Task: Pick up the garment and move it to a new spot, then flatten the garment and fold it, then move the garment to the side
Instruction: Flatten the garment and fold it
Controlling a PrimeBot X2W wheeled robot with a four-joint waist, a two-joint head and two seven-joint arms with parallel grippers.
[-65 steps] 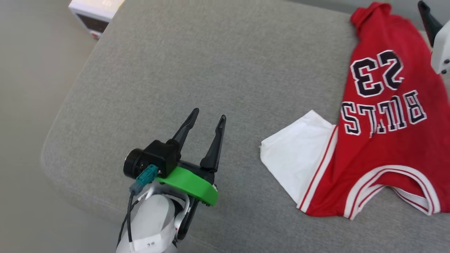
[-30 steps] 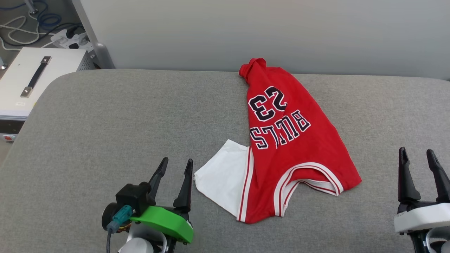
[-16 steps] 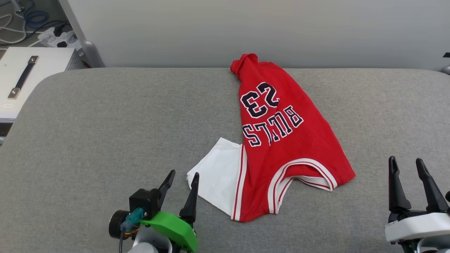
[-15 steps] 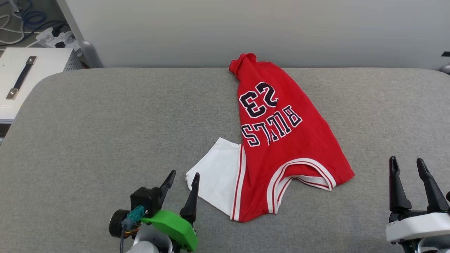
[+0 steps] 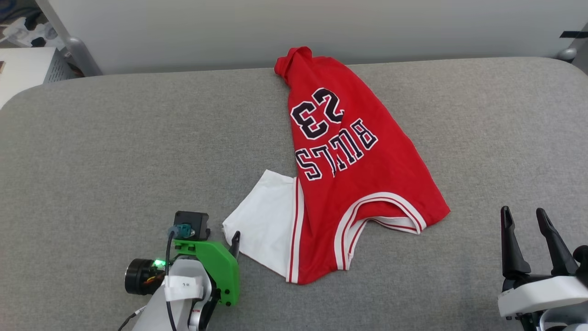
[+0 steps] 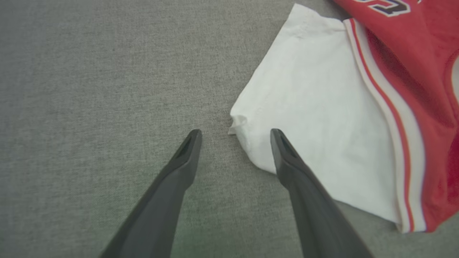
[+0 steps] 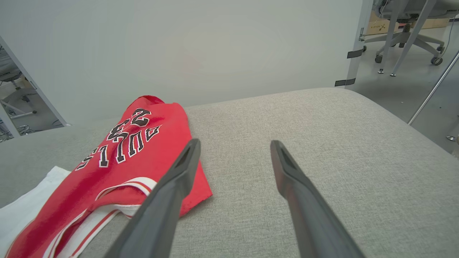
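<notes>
This looks like an office-style robotics lab. A wide worktop [image 5: 115,138] padded in grey fabric stands against a plain pale partition wall [image 5: 206,27]. Around it are a swivel chair [image 7: 407,34] on castors, a white vented equipment case [image 5: 18,76], and a power strip [image 5: 20,30] with loose cables.

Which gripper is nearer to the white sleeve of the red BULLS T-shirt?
Left. The left gripper is open at the white sleeve corner; the right gripper is open, apart, beyond the red T-shirt.
</notes>
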